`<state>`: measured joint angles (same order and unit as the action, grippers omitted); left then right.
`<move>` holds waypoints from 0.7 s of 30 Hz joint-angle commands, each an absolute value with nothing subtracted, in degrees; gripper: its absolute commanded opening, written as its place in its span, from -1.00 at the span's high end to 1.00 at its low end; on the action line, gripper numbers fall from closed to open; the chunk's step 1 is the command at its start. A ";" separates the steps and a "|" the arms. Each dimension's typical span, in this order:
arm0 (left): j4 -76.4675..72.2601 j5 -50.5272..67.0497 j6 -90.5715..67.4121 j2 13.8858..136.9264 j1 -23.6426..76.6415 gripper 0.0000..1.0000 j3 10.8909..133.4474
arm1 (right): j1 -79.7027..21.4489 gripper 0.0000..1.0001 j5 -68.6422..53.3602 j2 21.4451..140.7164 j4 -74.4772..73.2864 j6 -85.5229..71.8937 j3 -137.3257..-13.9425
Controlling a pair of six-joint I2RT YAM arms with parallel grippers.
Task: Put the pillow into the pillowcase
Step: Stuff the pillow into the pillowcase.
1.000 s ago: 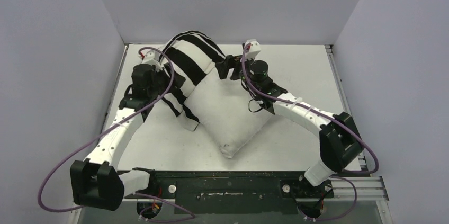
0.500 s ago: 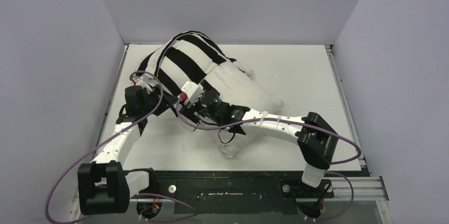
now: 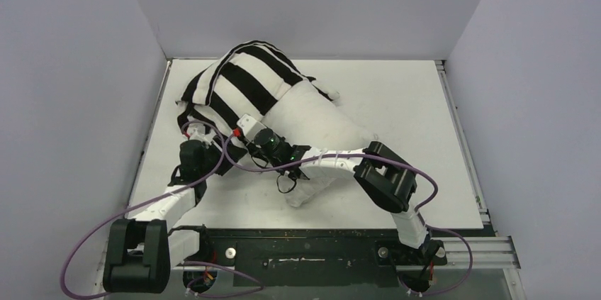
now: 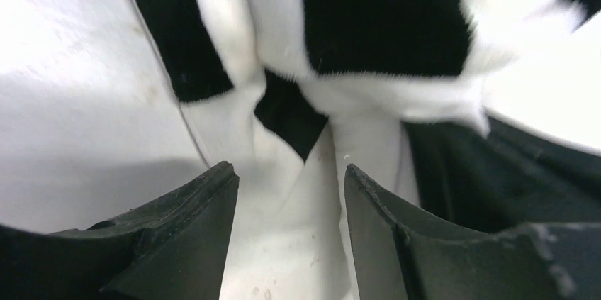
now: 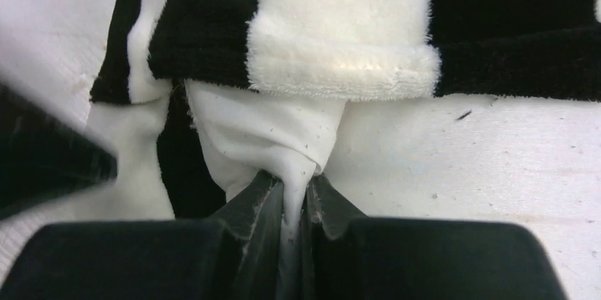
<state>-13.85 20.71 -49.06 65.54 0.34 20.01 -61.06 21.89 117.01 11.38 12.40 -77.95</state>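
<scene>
At pillow (image 3: pixel 322 123) left end: pillowcase (image 3: pixel 248 80) partly over it.
Left gripper (image 4: pixel 287 179) fingers apart, pillowcase cloth between them; right gripper (image 5: pixel 290 186) just beside, pinched tight on pillow's white cloth; pillow's right part bare on table (image 3: pixel 425 101).

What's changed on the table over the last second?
The right gripper swung across the pillow from its far side to the near-left, jaws now shut on the pillow's white cloth. The left gripper pulled back toward the robot, cloth between its jaws. The pillow stayed half covered.
</scene>
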 commanded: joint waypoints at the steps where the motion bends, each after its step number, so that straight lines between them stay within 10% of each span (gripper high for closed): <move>1: -22.97 13.54 -50.62 61.52 4.50 -0.11 17.46 | -58.12 1.00 19.01 114.25 13.80 7.24 -75.85; 18: -36.82 -3.21 -53.22 86.82 12.75 -0.20 22.63 | -55.29 1.00 8.73 113.46 23.34 -6.43 -72.48; 21: -39.75 -4.11 -52.73 89.07 12.82 0.42 24.39 | -55.14 1.00 7.15 112.34 27.29 -9.89 -69.57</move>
<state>-34.87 0.62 -53.54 86.39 12.71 21.65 -55.55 11.27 114.91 21.32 -2.57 -73.08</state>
